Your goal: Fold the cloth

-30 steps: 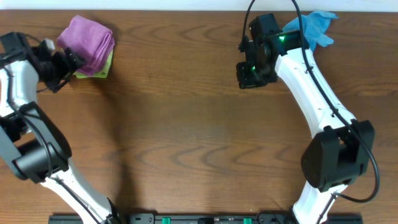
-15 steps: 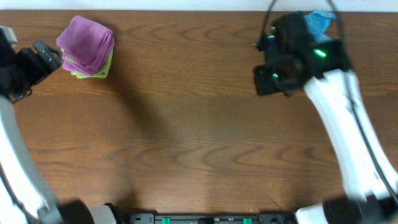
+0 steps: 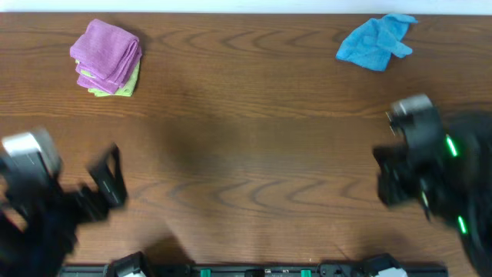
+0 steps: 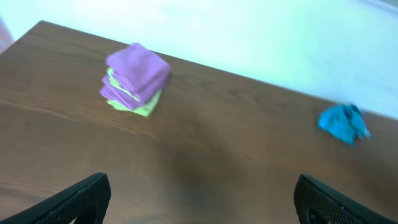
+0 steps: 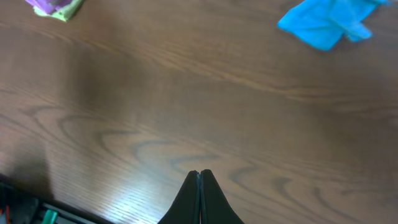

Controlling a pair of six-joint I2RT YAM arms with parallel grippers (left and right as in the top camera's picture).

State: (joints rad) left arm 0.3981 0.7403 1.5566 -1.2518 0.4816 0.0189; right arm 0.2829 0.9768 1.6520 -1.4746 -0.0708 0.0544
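Note:
The cloth (image 3: 106, 54) is mauve-purple and lies folded into a thick stack at the table's far left, resting on a lime-green folded cloth (image 3: 117, 87). The left wrist view shows the cloth (image 4: 138, 70) well ahead, upper left. My left gripper (image 3: 108, 178) hovers blurred near the front left edge, far from the cloth; its fingers (image 4: 81, 198) stand wide open with bare wood between them. On the front right, my right gripper (image 3: 388, 175) is blurred too. Its jaws (image 5: 200, 174) are pressed shut on nothing above the wood.
A crumpled bright blue cloth (image 3: 375, 42) lies at the far right near the back edge, also visible as the blue cloth (image 4: 342, 122) and the blue cloth (image 5: 326, 22). Brown wooden table (image 3: 254, 154); a black rail runs along the front edge.
Both arms have swung back from the far side to the front edge. The left gripper has left the folded cloth's side; the right has moved away from the blue cloth.

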